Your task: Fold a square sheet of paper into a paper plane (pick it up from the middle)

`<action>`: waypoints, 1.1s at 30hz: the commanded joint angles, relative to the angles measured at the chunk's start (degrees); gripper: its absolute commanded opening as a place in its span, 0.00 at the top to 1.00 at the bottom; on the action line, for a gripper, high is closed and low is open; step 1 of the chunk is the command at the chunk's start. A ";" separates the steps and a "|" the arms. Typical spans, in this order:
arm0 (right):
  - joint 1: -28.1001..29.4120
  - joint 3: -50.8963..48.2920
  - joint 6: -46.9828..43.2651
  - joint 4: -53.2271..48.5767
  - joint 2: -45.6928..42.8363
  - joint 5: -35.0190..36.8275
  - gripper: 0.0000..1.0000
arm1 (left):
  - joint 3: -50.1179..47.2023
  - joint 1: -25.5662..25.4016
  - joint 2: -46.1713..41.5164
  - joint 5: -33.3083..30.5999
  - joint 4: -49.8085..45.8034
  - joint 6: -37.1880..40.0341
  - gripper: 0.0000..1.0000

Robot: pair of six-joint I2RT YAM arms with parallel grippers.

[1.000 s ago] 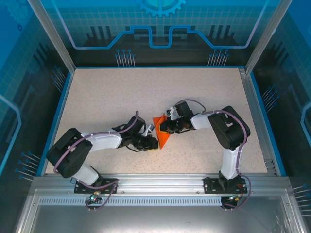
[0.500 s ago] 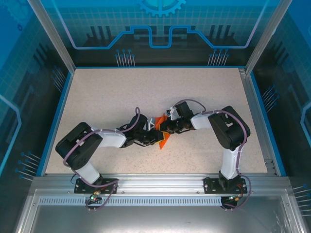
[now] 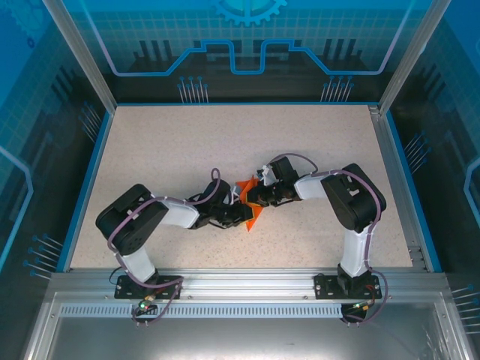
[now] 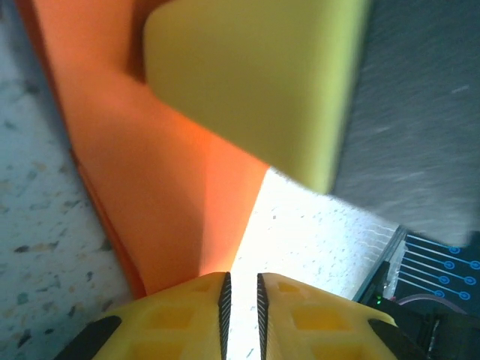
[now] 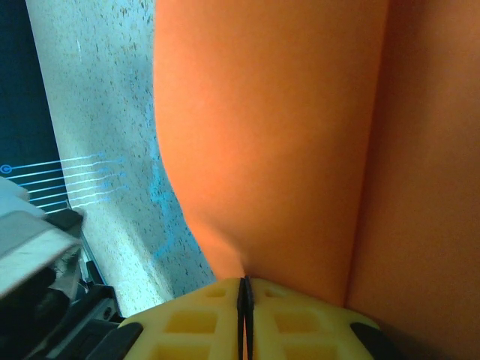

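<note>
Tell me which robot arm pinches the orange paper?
The right gripper: its jaws are shut on the thin orange paper sheet; the left gripper shows a gap.

I am seeing the sheet of paper (image 5: 270, 135) glowing plain bright orange, unmarked and shading darker along its fold. My right gripper (image 5: 244, 289) and my left gripper (image 4: 241, 279) are both showing yellow, with black pads. The table (image 3: 172, 150) is showing off-white with fine dark speckles and a blue edge. The walls (image 3: 247, 45) are glowing blue with paler grid lines.
</note>
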 commanded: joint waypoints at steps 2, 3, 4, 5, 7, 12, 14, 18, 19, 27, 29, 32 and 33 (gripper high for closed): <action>0.20 -1.12 -1.29 -5.74 4.44 7.06 0.88 | -1.71 -1.40 1.36 1.17 -3.25 1.59 0.81; 0.12 -1.18 -1.33 -5.86 4.42 7.09 0.88 | -2.49 -1.65 1.40 1.52 -2.99 1.56 0.80; 0.18 -1.11 -1.41 -5.88 4.38 7.13 0.88 | -3.02 -1.93 1.47 1.81 -2.70 1.58 0.80; 0.23 -1.12 -1.44 -5.92 4.34 7.29 0.88 | -3.24 -1.99 1.60 2.45 -2.55 1.86 0.80; 0.20 -0.96 -1.42 -5.97 4.53 7.32 0.88 | -3.47 -2.27 1.65 4.00 -2.42 2.36 0.80; 0.29 -1.12 -1.29 -5.88 4.43 7.58 0.87 | -4.16 -2.60 -0.22 3.83 -5.51 3.72 0.80; 0.29 -1.12 -1.33 -5.97 4.68 7.67 0.87 | -4.09 -2.67 -0.47 4.82 -5.91 3.94 0.80; 0.32 -1.40 -1.20 -5.71 4.78 7.76 0.87 | -4.35 -3.02 -1.05 5.74 -6.86 4.29 0.80; 0.32 -1.38 -1.26 -5.85 4.78 7.80 0.87 | -4.39 -3.02 -1.11 5.96 -7.50 4.39 0.80; 0.29 -1.56 -1.07 -5.46 4.94 7.86 0.87 | -6.66 -3.12 -1.54 5.86 -8.67 3.07 0.80; 0.29 -1.56 -0.90 -5.18 5.25 7.61 0.87 | -7.39 -3.27 -2.07 6.05 -7.85 2.73 0.81; 0.43 -1.81 -0.46 -4.83 5.13 7.58 0.87 | -9.27 -3.18 -5.80 5.57 -5.92 2.20 0.81; 0.41 -1.91 -0.21 -4.82 5.07 7.80 0.87 | -9.78 -3.19 -8.20 4.30 -6.63 2.20 0.81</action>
